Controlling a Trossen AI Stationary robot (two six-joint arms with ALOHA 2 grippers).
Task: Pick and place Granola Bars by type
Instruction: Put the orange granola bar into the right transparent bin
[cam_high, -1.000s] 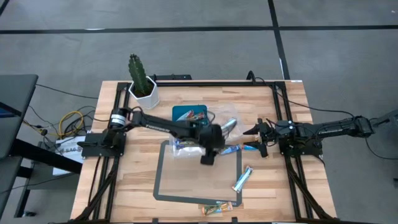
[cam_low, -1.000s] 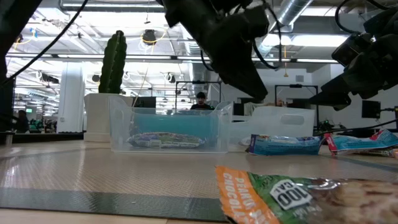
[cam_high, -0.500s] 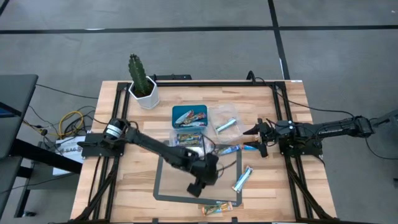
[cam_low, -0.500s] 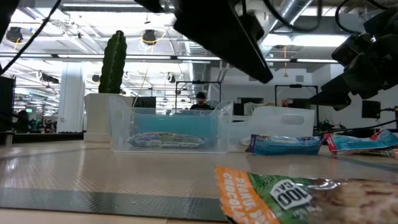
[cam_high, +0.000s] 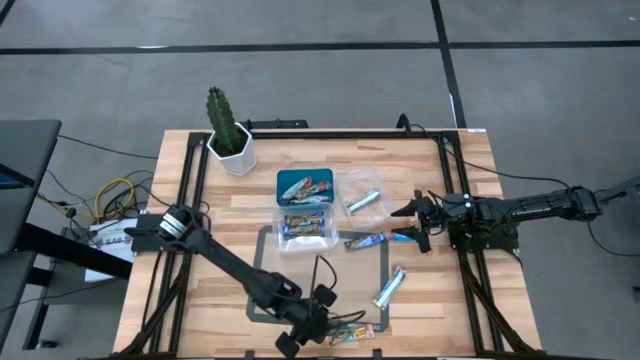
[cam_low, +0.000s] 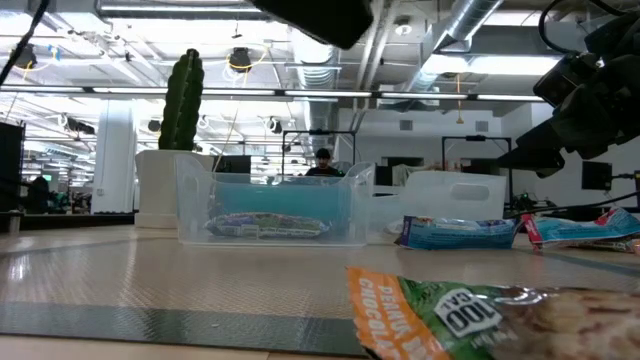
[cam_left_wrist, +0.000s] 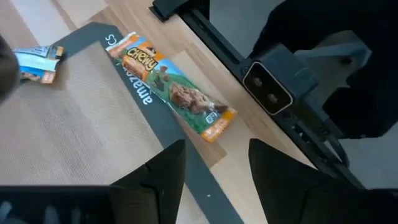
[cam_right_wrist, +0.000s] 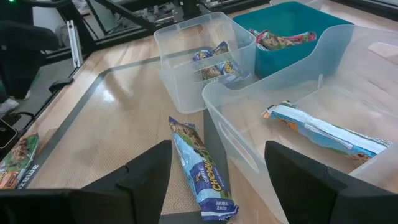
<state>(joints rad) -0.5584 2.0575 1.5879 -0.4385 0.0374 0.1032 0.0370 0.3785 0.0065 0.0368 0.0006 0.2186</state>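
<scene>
Nearest the front edge of the wooden tabletop (cam_high: 215, 300), the left tool (cam_high: 318, 334) hovers with its fingers spread and empty over the orange-and-green wrapped granola bar (cam_left_wrist: 172, 88), which lies partly on the grey mat's (cam_high: 315, 285) front edge. This bar looks light, thin and slightly bendable, with a shiny, probably slippery wrapper; a pinch across its short width at mid-length seems safest.

One silver-blue wrapped bar (cam_high: 389, 287) lies at the mat's right edge, and one blue wrapped bar (cam_right_wrist: 203, 168) lies farther in, near the right tool (cam_high: 416, 222), which waits spread and empty.

The clear square plastic tub (cam_right_wrist: 171, 53) holds at least two blue bars. The second clear tub (cam_right_wrist: 233, 146) holds one silver-blue bar. The teal tray (cam_high: 281, 178) holds several multicolour bars, too jumbled to count.
</scene>
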